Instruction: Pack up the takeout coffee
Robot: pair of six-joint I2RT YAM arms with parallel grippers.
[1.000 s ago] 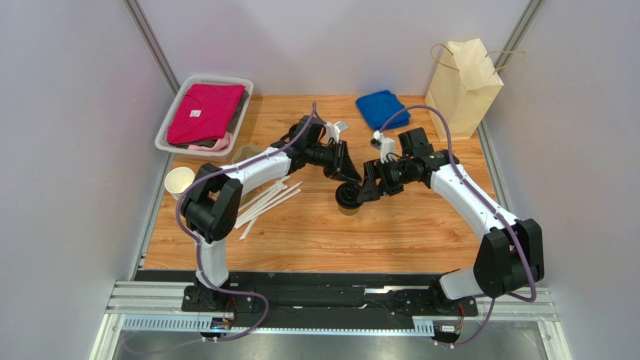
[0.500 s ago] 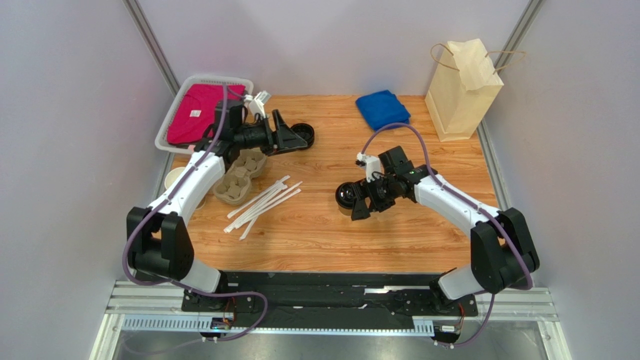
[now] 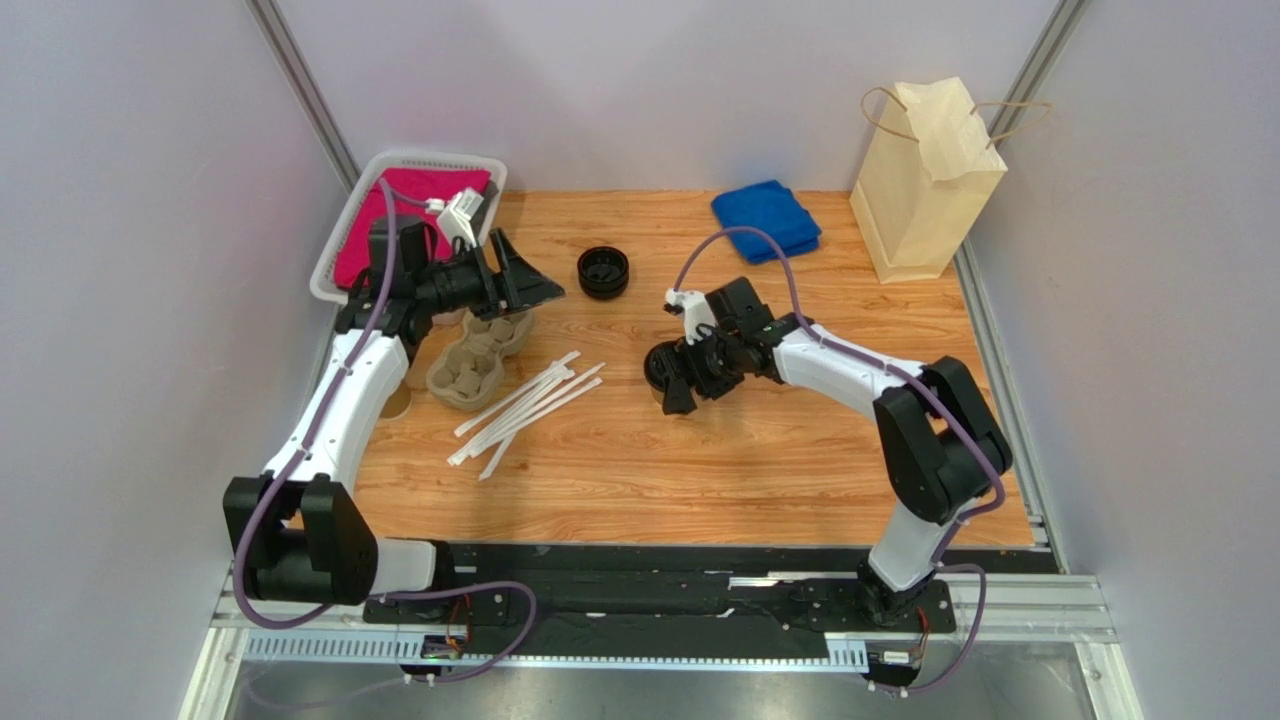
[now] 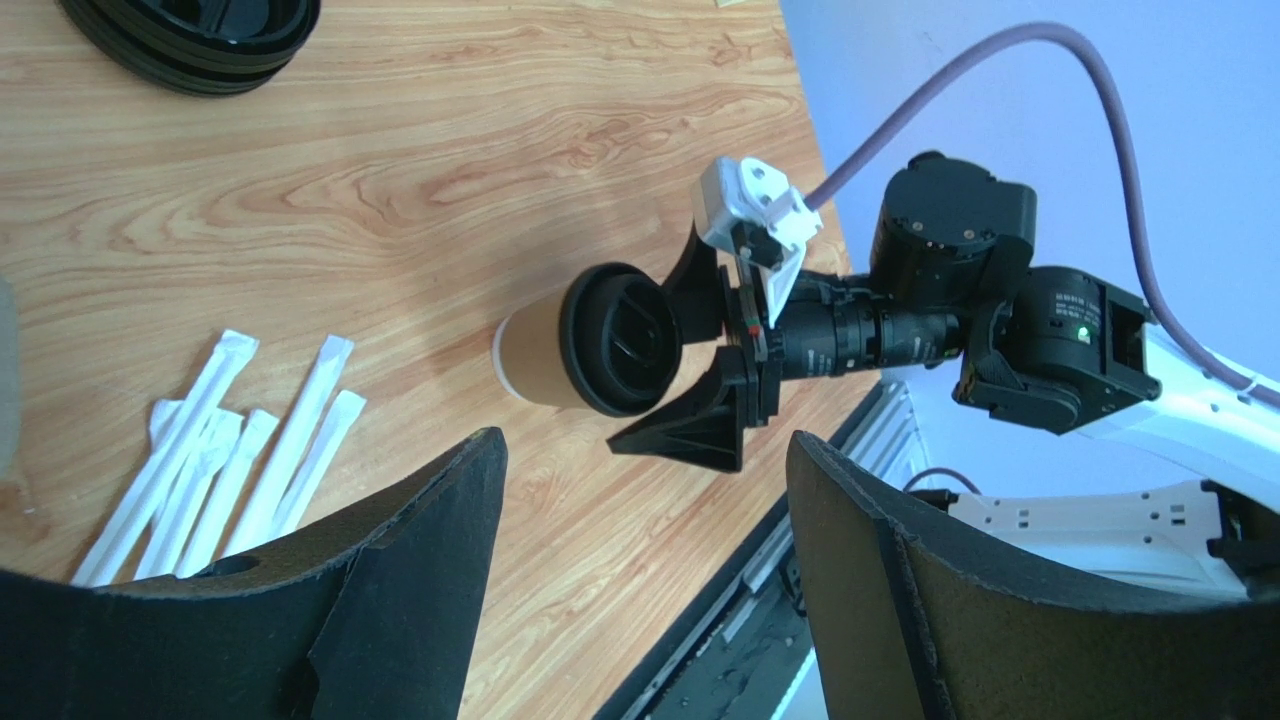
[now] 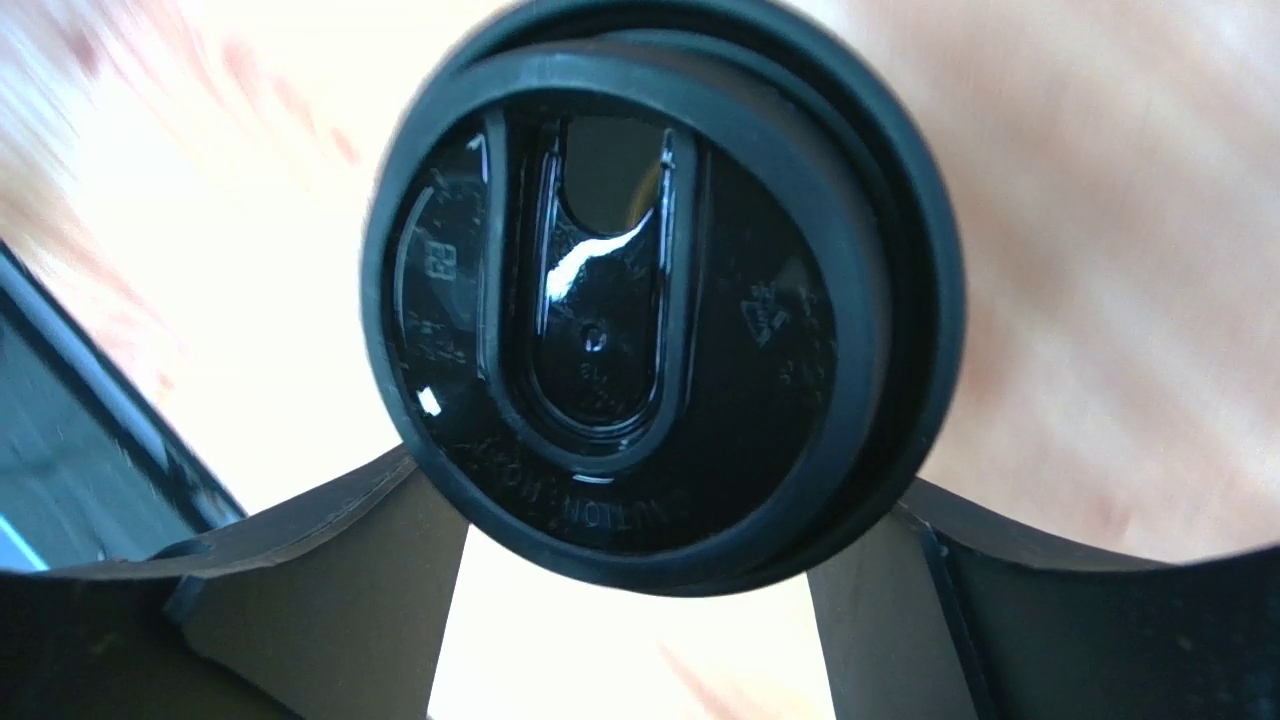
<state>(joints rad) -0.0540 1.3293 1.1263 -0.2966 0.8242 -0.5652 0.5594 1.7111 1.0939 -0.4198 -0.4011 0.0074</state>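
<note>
The takeout coffee [image 3: 663,371], a tan paper cup with a black lid, is near the middle of the table. It also shows in the left wrist view [image 4: 579,342]. My right gripper [image 3: 679,375] reaches it from the right, with one finger on each side at the lid, and is still open. In the right wrist view the lid [image 5: 661,285] fills the frame between the two fingers [image 5: 346,570] of my right gripper [image 5: 661,518]. My left gripper [image 3: 522,282] is open and empty at the back left, with wide jaws [image 4: 646,450].
A stack of loose black lids [image 3: 603,272] lies at the back centre. A pulp cup carrier [image 3: 469,365] and several wrapped straws [image 3: 529,402] lie at the left. A basket of clothes [image 3: 349,248], a blue cloth [image 3: 766,219] and a paper bag [image 3: 924,180] stand along the back.
My left arm pulled away from the cup to the back left and opened. My right gripper moved down and a little left, and the cup shifted left.
</note>
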